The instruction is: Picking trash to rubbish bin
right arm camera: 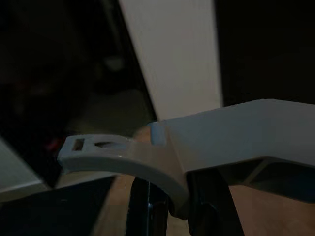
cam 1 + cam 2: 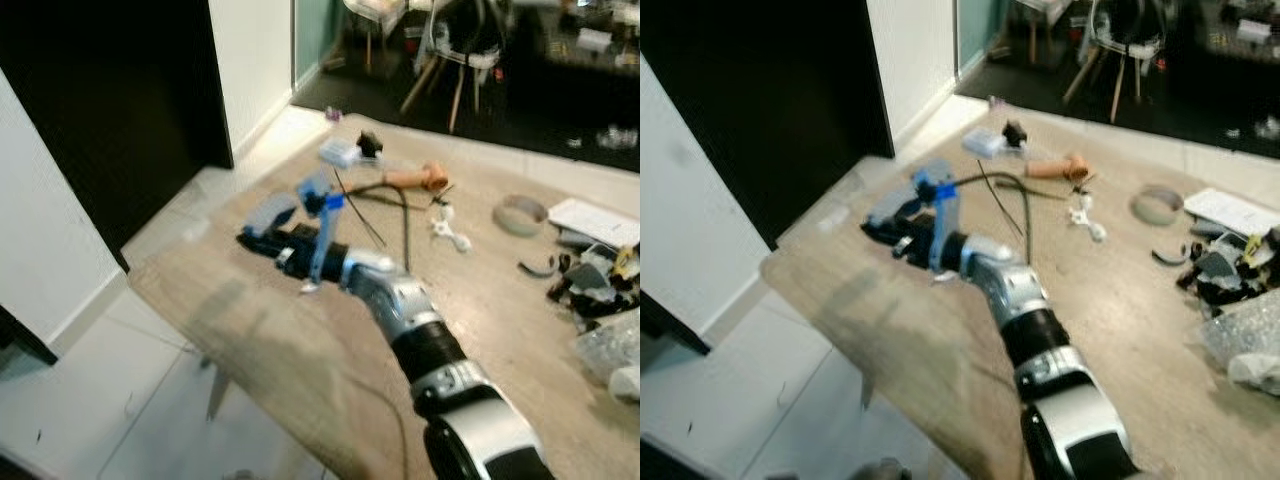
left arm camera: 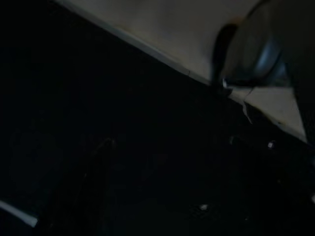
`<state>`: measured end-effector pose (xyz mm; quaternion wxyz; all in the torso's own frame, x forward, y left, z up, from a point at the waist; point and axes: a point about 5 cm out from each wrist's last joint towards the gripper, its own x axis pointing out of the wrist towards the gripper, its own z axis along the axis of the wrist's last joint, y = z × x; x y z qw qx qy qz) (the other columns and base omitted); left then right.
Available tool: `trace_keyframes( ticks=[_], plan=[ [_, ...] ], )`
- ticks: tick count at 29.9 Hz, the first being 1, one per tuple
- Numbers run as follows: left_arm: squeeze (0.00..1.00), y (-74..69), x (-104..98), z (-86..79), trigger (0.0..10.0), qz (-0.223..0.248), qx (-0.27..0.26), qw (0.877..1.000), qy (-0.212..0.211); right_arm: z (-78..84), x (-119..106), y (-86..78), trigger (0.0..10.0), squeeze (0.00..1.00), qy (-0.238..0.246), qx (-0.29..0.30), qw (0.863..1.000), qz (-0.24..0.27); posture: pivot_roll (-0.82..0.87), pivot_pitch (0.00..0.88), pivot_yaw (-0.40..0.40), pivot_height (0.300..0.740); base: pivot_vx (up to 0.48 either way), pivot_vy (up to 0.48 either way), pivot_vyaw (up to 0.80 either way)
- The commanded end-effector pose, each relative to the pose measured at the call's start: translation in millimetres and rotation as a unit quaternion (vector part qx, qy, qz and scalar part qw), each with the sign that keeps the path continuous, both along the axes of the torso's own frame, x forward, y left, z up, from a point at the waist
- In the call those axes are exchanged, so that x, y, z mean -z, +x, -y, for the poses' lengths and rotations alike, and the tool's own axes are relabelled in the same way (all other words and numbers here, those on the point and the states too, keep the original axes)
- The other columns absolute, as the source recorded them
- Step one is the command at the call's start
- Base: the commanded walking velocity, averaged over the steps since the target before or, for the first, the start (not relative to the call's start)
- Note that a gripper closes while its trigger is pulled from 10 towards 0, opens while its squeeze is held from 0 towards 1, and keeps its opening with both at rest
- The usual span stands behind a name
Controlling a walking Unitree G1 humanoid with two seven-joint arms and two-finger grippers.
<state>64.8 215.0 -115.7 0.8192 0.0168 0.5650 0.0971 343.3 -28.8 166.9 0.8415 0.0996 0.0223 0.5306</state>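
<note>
- Pale wood makes up the table (image 2: 300, 370), the biggest thing in view, strewn with clutter along its far and right sides.
- The right arm reaches out over the near-left part of the table; its right gripper (image 2: 262, 238) hangs low over the wood near the left edge, and its jaws are closed on a curved grey-white plastic piece.
- The left gripper is moving in the dark below the table edge; its fingers cannot be made out.
- A heap of dark scraps (image 2: 590, 285) and crinkled clear plastic (image 2: 610, 350) lies at the right edge, well apart from the working gripper. This trash looks light and soft, likely to crumple and slip, so a pinch on a bunched fold would probably hold best.
- A grey roll of tape (image 2: 520, 215) sits stiff and flat; its rim seems the place to grip.
- A small white piece (image 2: 450, 232) lies near the table's middle, light and probably rigid.
</note>
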Motion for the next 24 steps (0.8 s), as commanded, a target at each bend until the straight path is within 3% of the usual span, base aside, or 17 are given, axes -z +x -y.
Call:
trace_keyframes(
  ticks=[1,7,15,24],
  plan=[
    [0.00,1.5,-1,-1.5,10.0,0.001,0.003,1.000,0.003,-7.2,-1,-1.2,10.0,0.00,-0.002,-0.006,1.000,0.001,0.09,0.045,-0.030,0.740,-0.266,0.000,0.00],
    [0.00,1.4,0,-1.3,10.0,0.000,0.005,1.000,0.004,-11.5,-2,-3.0,10.0,0.00,0.010,-0.011,1.000,0.003,0.09,0.045,-0.030,0.740,-0.276,0.000,0.00],
    [0.00,1.9,-1,-1.5,10.0,0.001,0.006,1.000,0.004,-18.2,-19,-13.5,10.0,0.00,0.078,-0.063,0.995,0.018,0.09,0.045,-0.030,0.740,-0.277,0.000,0.00],
    [0.00,1.6,0,-1.3,10.0,0.000,0.007,1.000,0.003,-20.5,-21,-15.4,10.0,0.00,0.082,-0.073,0.994,0.019,0.10,0.044,-0.034,0.740,-0.278,0.000,0.00]
  ],
)
